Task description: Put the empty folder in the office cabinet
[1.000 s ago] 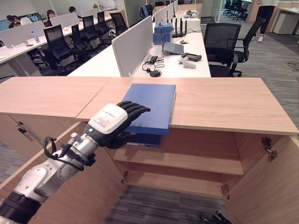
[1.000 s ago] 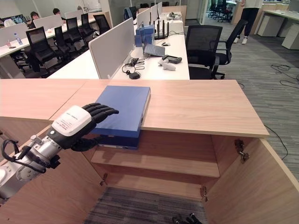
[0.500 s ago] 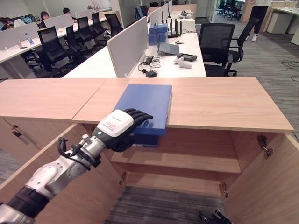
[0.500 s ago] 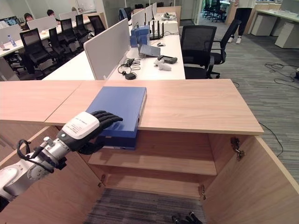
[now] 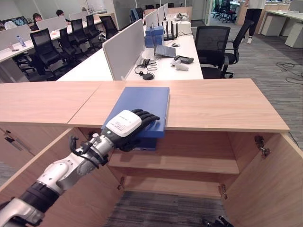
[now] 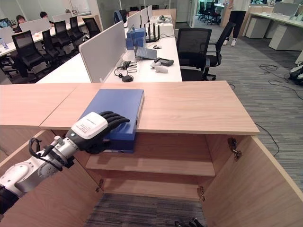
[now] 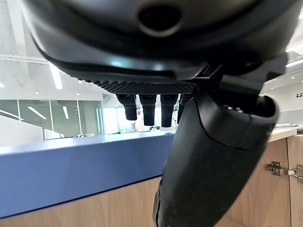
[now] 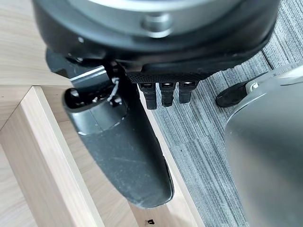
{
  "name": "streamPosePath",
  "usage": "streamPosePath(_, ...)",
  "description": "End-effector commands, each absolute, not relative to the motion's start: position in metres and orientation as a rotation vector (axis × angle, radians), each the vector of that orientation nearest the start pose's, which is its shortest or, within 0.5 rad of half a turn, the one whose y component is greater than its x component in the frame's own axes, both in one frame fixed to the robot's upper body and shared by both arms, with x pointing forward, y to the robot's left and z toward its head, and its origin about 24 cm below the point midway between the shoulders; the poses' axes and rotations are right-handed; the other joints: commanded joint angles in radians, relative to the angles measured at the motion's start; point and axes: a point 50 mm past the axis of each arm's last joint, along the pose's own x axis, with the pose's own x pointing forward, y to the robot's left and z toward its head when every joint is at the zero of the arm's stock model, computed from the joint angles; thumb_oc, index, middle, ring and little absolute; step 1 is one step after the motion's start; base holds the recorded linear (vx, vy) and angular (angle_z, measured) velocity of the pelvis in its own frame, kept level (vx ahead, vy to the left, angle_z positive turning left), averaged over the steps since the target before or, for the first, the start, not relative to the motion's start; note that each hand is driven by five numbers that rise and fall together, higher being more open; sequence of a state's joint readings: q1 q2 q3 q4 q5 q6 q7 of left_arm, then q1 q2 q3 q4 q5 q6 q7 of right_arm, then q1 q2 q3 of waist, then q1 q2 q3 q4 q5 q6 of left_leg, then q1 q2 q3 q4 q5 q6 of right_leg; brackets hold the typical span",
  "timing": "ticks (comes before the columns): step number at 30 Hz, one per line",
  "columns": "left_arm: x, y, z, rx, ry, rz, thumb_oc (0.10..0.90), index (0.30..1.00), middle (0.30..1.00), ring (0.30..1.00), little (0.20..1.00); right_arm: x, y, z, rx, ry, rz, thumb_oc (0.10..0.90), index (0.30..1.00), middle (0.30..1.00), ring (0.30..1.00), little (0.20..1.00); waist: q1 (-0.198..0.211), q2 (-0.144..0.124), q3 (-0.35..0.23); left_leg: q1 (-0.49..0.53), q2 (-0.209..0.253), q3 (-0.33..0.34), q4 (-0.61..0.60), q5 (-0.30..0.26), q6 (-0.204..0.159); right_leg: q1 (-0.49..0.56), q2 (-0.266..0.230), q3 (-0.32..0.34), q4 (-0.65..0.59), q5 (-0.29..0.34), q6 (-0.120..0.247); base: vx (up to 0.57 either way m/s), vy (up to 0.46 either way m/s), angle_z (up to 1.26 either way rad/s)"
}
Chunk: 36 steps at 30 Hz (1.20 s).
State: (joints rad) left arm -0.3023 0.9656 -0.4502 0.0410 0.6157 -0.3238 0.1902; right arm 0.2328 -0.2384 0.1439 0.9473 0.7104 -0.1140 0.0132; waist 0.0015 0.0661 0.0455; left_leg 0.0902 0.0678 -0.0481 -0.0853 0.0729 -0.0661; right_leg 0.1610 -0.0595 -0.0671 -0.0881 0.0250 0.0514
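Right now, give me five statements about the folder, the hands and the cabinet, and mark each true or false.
1. The blue folder lies on the cabinet top, its near end overhanging the edge. True.
2. The left hand is open around the folder's near end. True.
3. The folder is already on the cabinet shelf. False: it is still on top.
4. The cabinet doors are shut. False: they stand open, showing the shelves.
5. The right hand holds the folder. False: it hangs low near the floor, holding nothing.

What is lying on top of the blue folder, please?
The left hand is open around the blue folder's overhanging near end on the cabinet top, fingers above, thumb underneath. The cover beneath them is hidden.
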Motion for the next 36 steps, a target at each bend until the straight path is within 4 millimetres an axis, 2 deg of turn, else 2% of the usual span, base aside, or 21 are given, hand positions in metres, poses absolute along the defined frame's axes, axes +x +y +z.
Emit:
streamPosePath(1, 0.302, 0.197, 0.192, 1.528, -0.796, -0.171, 0.8, 0.9, 0.9, 0.9, 0.9, 0.1, -0.237, -0.14, 0.362, 0.844, -0.423, 0.8, 0.9, 0.9, 0.9, 0.9, 0.001, -0.04, 0.017, 0.081, 0.008, 0.05, -0.002, -0.073, -0.043, 0.041, -0.035, 0.036, 0.006, -0.037, 0.088, 0.0, 0.0, 0.0)
streamPosePath(4, 0.302, 0.198, 0.188, 1.519, -0.777, -0.169, 0.8, 0.9, 0.9, 0.9, 0.9, 0.101, -0.238, -0.14, 0.369, 0.84, -0.433, 0.8, 0.9, 0.9, 0.9, 0.9, 0.002, -0.041, 0.018, 0.08, 0.007, 0.05, -0.002, -0.073, -0.042, 0.041, -0.035, 0.035, 0.007, -0.038, 0.088, 0.0, 0.0, 0.0)
streamPosePath(5, 0.302, 0.198, 0.188, 1.518, -0.778, -0.169, 0.679, 0.719, 0.719, 0.719, 0.719, 0.101, -0.238, -0.14, 0.37, 0.836, -0.436, 0.8, 0.9, 0.9, 0.9, 0.9, 0.002, -0.041, 0.018, 0.08, 0.006, 0.05, -0.002, -0.074, -0.042, 0.041, -0.036, 0.035, 0.007, -0.038, 0.088, 0.0, 0.0, 0.0)
streamPosePath(6, 0.302, 0.198, 0.187, 1.516, -0.773, -0.171, 0.489, 0.434, 0.434, 0.434, 0.434, 0.102, -0.238, -0.139, 0.372, 0.833, -0.435, 0.8, 0.9, 0.9, 0.9, 0.9, 0.002, -0.042, 0.018, 0.08, 0.006, 0.05, -0.002, -0.074, -0.041, 0.041, -0.036, 0.036, 0.007, -0.039, 0.088, 0.0, 0.0, 0.0)
streamPosePath(7, 0.302, 0.198, 0.187, 1.516, -0.772, -0.17, 0.4, 0.3, 0.3, 0.3, 0.3, 0.102, -0.238, -0.139, 0.373, 0.831, -0.435, 0.8, 0.9, 0.9, 0.9, 0.9, 0.002, -0.043, 0.018, 0.08, 0.006, 0.05, -0.002, -0.075, -0.041, 0.041, -0.036, 0.036, 0.007, -0.039, 0.088, 0.0, 0.0, 0.0)
streamPosePath(21, 0.299, 0.197, 0.193, 1.5, -0.786, -0.173, 0.4, 0.3, 0.3, 0.3, 0.3, 0.108, -0.238, -0.137, 0.367, 0.817, -0.415, 0.8, 0.9, 0.9, 0.9, 0.9, 0.007, -0.048, 0.015, 0.081, 0.004, 0.047, -0.002, -0.078, -0.039, 0.043, -0.037, 0.033, 0.008, -0.04, 0.086, 0.0, 0.0, 0.0)
streamPosePath(30, 0.29, 0.201, 0.2, 1.434, -0.818, -0.109, 0.4, 0.3, 0.3, 0.3, 0.3, 0.113, -0.235, -0.136, 0.373, 0.802, -0.406, 0.8, 0.9, 0.9, 0.9, 0.9, 0.016, -0.051, 0.014, 0.083, 0.003, 0.048, -0.002, -0.078, -0.038, 0.044, -0.039, 0.033, 0.009, -0.039, 0.085, 0.0, 0.0, 0.0)
streamPosePath(33, 0.284, 0.203, 0.203, 1.31, -0.827, -0.051, 0.4, 0.3, 0.3, 0.3, 0.3, 0.116, -0.233, -0.136, 0.379, 0.798, -0.405, 0.8, 0.9, 0.9, 0.9, 0.9, 0.02, -0.053, 0.015, 0.082, 0.002, 0.048, -0.002, -0.077, -0.037, 0.044, -0.041, 0.033, 0.009, -0.038, 0.084, -0.01, -0.002, 0.0)
streamPosePath(36, 0.274, 0.198, 0.208, 0.97, -0.864, 0.03, 0.4, 0.3, 0.3, 0.3, 0.3, 0.119, -0.228, -0.136, 0.379, 0.797, -0.398, 0.8, 0.9, 0.9, 0.9, 0.9, 0.023, -0.057, 0.019, 0.079, 0.0, 0.049, -0.002, -0.075, -0.035, 0.043, -0.042, 0.033, 0.008, -0.038, 0.08, -0.02, -0.006, -0.03)
